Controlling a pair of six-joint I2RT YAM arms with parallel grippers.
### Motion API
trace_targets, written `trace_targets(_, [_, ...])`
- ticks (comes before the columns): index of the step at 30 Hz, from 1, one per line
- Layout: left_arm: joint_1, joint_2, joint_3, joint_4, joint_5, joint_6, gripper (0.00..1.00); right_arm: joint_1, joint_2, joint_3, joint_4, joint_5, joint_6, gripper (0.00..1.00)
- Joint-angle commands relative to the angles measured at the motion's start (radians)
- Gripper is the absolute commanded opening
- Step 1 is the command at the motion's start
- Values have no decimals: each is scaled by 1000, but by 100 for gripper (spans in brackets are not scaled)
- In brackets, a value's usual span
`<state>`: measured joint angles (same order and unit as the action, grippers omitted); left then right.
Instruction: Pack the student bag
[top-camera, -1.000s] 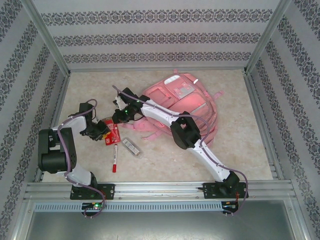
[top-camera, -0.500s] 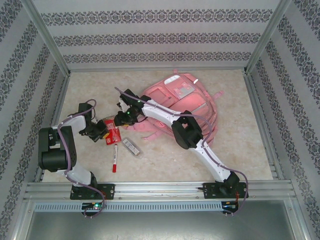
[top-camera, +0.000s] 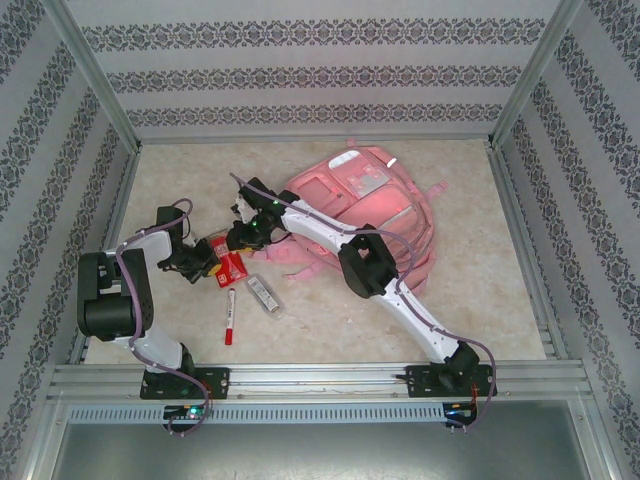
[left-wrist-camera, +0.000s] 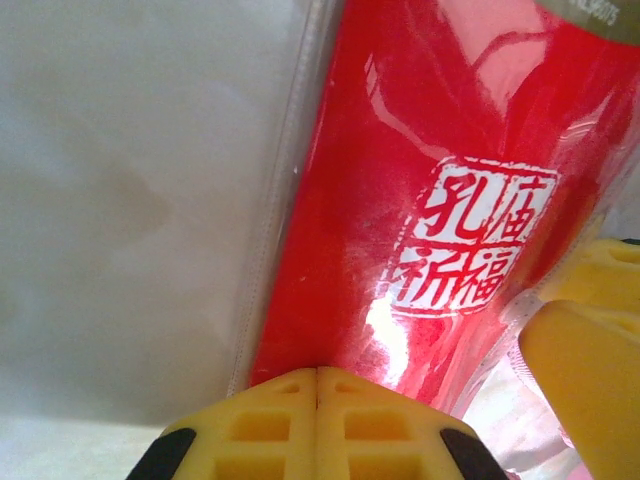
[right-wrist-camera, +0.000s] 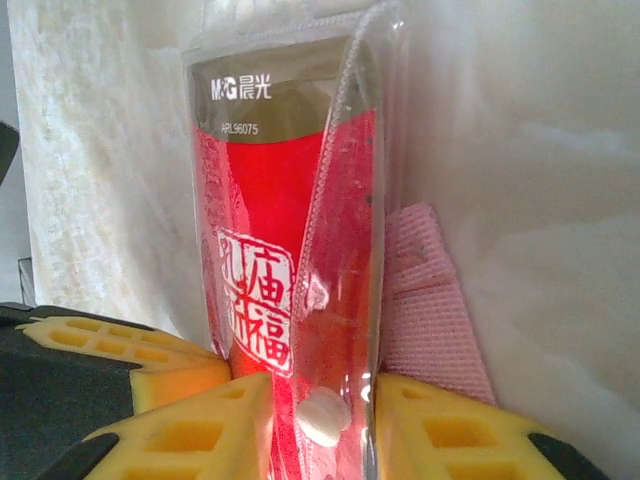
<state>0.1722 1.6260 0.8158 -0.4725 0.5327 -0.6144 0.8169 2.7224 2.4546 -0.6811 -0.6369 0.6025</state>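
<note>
On the left half of the table (top-camera: 480, 290), your two arms meet over a red packet (top-camera: 231, 264). Your left arm is folded tight beside its base, and the left gripper (top-camera: 208, 262) points right at the packet's near-left edge. Your right arm stretches long and diagonally from its base, crossing over the student bag (top-camera: 365, 190), which lies flat at the middle-rear of the table. The right gripper (top-camera: 241, 238) comes down on the packet's far end.

From above you cannot tell how either pair of jaws stands; the wrist cameras settle it. Your left wrist view shows the yellow pads (left-wrist-camera: 270, 425) pressed together with the packet's clear edge running to the left of their tips. Your right wrist view shows one pad (right-wrist-camera: 200, 430) on each side of the packet, closing on it, with a pink strap (right-wrist-camera: 430, 310) just behind.

The overhead view also gives you a red marker (top-camera: 229, 318) lying nearer the bases.
</note>
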Motion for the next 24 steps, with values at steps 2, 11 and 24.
trace_targets(2, [-22,63,-26,30,17,3,3,31,13,-5,39,-114,-3,19])
trace_targets(11, [-22,35,9,0,20,29,3,22,-61,-50,34,-36,-57,0])
trace_targets(24, [6,-274,182,-202,3,108,52,-78,-314,-245,213,-95,53,0])
